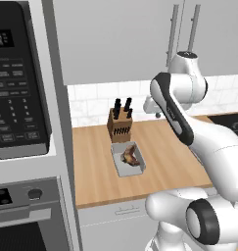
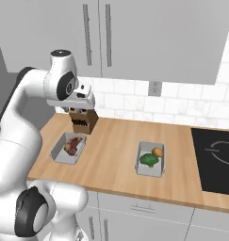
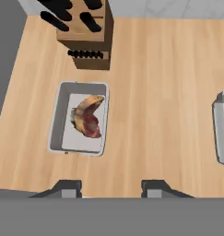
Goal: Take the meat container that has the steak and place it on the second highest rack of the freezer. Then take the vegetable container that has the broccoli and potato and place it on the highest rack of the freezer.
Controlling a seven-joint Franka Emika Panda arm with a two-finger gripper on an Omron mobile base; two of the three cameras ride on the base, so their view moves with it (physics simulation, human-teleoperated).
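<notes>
One steak (image 3: 88, 120): reddish-brown, curved, tan along one edge, lying in a shallow grey meat container (image 3: 56, 122) with a pale floor. Roughly centred in it, leaning toward the far end in the hand view. Container flat on the wooden counter (image 2: 116, 141), just in front of the knife block (image 2: 83, 121) and near the counter's left end, beside the grey side panel of the oven column (image 1: 22, 147).

One vegetable container (image 2: 143, 170), same grey rectangular shape, well apart to the right of the meat container, between it and the black cooktop (image 2: 215, 160). Inside: one dark green lumpy broccoli (image 2: 148, 160) and one rounded orange-tan potato (image 2: 157, 152), touching or nearly so, potato toward the back wall.

Two containers in all, three food pieces. One knife block, brown wood, several black handles sticking up; exact number hard to tell.

Gripper (image 3: 111, 189) poised above the counter, well clear of the meat container, looking down on it. Two dark fingertips (image 3: 67, 188) set apart with bare counter between them; spread, gripping nothing.

Grey wall cupboards (image 2: 134, 37) above, with two long bar handles in the right base view. White tiled backsplash (image 2: 182, 108) behind the counter, one wall socket (image 2: 154, 88) on it.
</notes>
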